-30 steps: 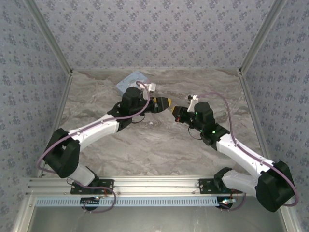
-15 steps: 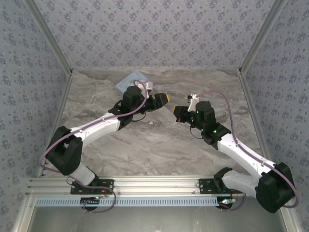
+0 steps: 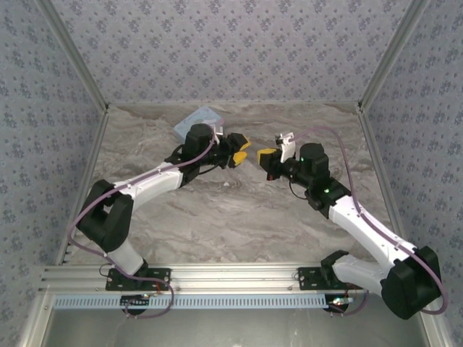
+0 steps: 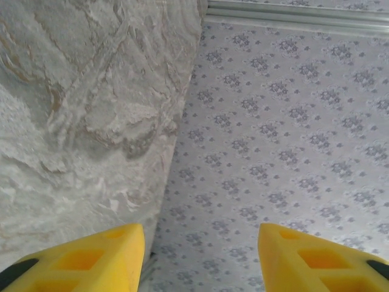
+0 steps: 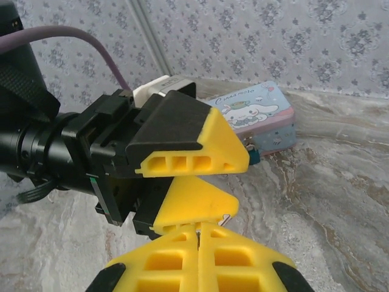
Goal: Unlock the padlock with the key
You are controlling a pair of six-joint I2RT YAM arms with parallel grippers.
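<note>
In the right wrist view my right gripper (image 5: pixel 199 228) is shut on the key (image 5: pixel 198 234), a thin dark sliver showing between its yellow fingertips. Just beyond it my left gripper (image 5: pixel 240 182) stands open, turned on its side, with nothing between its fingers. The teal padlock (image 5: pixel 253 157) hangs at the front of the pale blue tin box (image 5: pixel 258 115), partly hidden behind the left gripper's upper finger. From above, the left gripper (image 3: pixel 241 151) and right gripper (image 3: pixel 265 155) are almost tip to tip over the middle back of the table. The left gripper (image 4: pixel 200 255) faces the wall.
The tin box (image 3: pixel 198 120) lies at the back left of the marble table (image 3: pixel 239 217), close behind the left wrist. Patterned walls (image 3: pixel 231 50) close in the back and both sides. A metal rail (image 3: pixel 231 278) runs along the near edge.
My right gripper has risen a little. The left wrist has turned and its jaws have narrowed a little.
</note>
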